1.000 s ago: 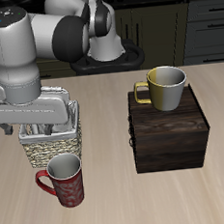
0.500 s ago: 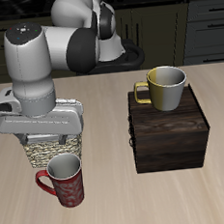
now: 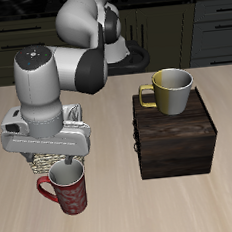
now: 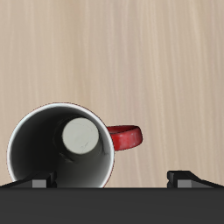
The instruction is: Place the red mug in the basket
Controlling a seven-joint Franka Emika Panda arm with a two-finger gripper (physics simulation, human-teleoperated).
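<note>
The red mug (image 3: pixel 67 190) stands upright near the table's front edge, just in front of the basket (image 3: pixel 34 161). The basket is mostly hidden behind my hand. My gripper (image 3: pixel 60 162) hangs open just above the mug's rim and holds nothing. In the wrist view I look straight down into the mug (image 4: pixel 63 149). Its grey-white inside shows, and its red handle (image 4: pixel 125 137) points out sideways. My two fingertips (image 4: pixel 39 182) are spread wide at the frame's edge, with the mug's rim and handle in the span between them.
A yellow-olive mug (image 3: pixel 172 90) sits on a dark brown wooden box (image 3: pixel 177 144) beside the basket, well apart from my gripper. My arm's large links reach over the basket from the back.
My arm has swung forward and down, from over the basket to just above the red mug. The mug, basket and box have not moved.
</note>
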